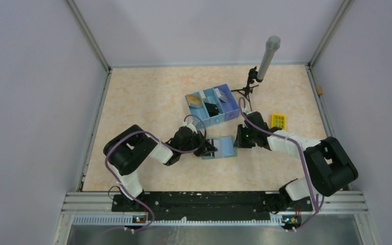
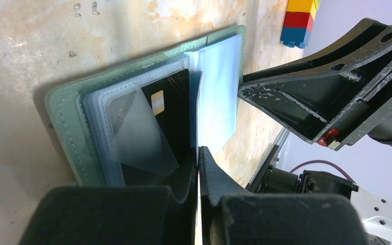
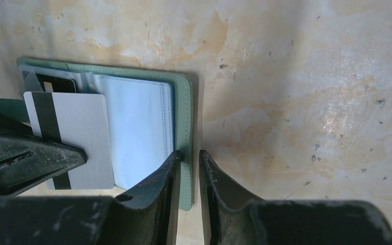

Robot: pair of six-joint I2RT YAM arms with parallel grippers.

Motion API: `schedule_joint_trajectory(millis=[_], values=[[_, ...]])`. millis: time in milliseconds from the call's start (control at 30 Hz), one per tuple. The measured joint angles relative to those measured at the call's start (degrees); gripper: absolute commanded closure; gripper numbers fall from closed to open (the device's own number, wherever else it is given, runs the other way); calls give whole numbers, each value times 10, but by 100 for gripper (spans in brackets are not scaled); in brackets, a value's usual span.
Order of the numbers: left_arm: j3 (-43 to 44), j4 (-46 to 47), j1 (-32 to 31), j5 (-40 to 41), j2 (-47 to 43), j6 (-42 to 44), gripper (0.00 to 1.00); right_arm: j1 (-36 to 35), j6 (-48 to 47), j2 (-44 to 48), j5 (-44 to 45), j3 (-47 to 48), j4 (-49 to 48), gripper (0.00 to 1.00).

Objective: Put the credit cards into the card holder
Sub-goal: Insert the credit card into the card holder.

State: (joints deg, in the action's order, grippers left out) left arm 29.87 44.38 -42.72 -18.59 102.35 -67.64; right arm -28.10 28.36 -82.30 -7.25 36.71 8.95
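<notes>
The card holder (image 1: 225,147) lies open on the table, grey-green outside and light blue inside. My left gripper (image 1: 210,149) is shut on a white card with a black stripe (image 3: 76,132) and holds it on edge over the holder's middle fold. In the left wrist view the card (image 2: 199,117) shows edge-on above the gripper (image 2: 198,153). A black card (image 2: 171,112) sits in a clear sleeve on the holder's left panel. My right gripper (image 1: 237,140) is at the holder's right edge, and in its own view the gripper (image 3: 189,153) has the green rim (image 3: 186,102) between nearly closed jaws.
A blue three-compartment tray (image 1: 213,106) with more cards stands just behind the holder. A yellow block (image 1: 278,120) lies to the right. A grey tube on a small black tripod (image 1: 263,66) stands at the back. Stacked coloured bricks (image 2: 298,20) show in the left wrist view.
</notes>
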Motion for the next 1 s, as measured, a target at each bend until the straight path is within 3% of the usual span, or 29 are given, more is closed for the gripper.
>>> schedule_joint_trajectory(millis=[1000], values=[[6,44,-1,27,27,2,100,1,0,-3,-1,1,-2,83]])
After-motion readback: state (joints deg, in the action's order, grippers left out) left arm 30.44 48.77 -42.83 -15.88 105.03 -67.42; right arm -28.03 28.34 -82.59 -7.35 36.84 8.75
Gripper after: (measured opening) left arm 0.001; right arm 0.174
